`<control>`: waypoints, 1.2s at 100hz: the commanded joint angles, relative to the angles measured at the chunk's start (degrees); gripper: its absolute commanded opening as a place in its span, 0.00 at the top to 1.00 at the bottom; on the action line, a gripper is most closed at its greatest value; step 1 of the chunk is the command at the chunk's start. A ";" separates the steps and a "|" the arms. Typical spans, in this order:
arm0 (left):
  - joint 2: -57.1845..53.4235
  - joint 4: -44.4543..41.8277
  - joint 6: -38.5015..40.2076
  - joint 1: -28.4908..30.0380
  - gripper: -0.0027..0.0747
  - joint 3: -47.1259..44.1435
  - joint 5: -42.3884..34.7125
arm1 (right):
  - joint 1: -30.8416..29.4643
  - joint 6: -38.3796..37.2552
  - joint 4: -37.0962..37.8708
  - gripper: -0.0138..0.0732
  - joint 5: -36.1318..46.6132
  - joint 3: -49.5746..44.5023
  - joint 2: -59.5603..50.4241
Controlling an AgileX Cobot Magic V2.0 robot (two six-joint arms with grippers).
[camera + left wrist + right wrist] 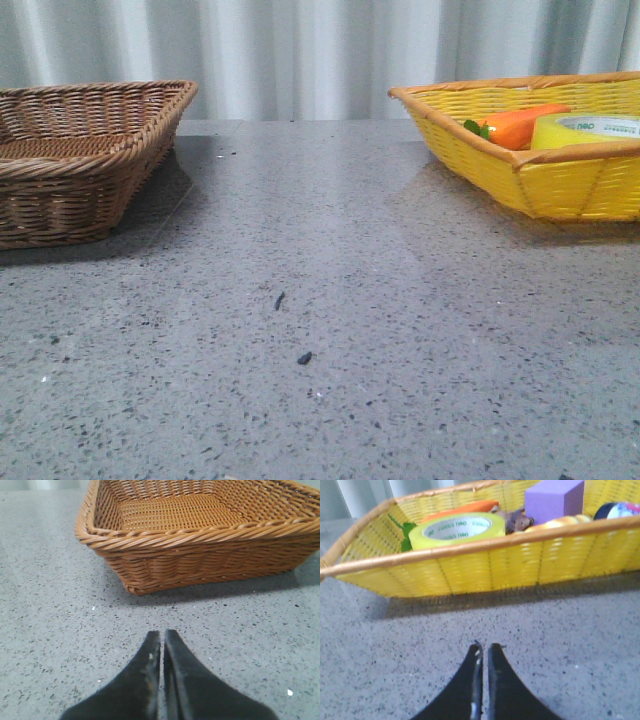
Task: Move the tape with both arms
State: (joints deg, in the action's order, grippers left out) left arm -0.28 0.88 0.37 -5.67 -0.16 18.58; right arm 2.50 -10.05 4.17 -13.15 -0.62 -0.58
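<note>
The tape [588, 130], a yellow roll with a white core and green lettering, lies flat in the yellow basket [560, 185] at the far right, next to an orange carrot [520, 125]. It also shows in the right wrist view [457, 530]. My right gripper [484, 647] is shut and empty over the grey table, short of the yellow basket's near wall [485, 565]. My left gripper [162, 634] is shut and empty over the table, short of the brown wicker basket [200, 555]. Neither gripper shows in the front view.
The brown wicker basket [75, 165] stands at the far left and holds nothing I can see. The yellow basket also holds a purple block [554, 500], a brown item [517, 520] and a dark round thing [620, 510]. A curtain [300, 50] hangs behind the table.
</note>
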 commanded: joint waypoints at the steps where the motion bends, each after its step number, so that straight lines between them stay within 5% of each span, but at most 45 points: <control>1: -1.61 0.08 0.46 0.07 0.99 -0.53 -4.71 | -0.27 0.26 1.00 0.92 6.00 -1.38 -1.06; 42: -1.61 0.18 0.46 0.07 0.99 -0.53 -5.91 | -0.27 0.26 -0.35 0.92 9.13 -1.38 -1.06; 73: -1.61 0.93 0.46 0.07 0.99 -0.53 -5.91 | -0.27 0.26 -11.01 0.92 18.22 -1.38 -1.06; 120: -1.61 27.89 0.46 0.07 0.99 -0.53 -15.83 | -0.27 0.26 -13.10 0.92 14.26 -1.28 -1.06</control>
State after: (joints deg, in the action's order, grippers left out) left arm -0.28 22.29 0.37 -5.67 -0.16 10.40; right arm 2.50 -10.05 -7.73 -3.59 -0.62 -0.58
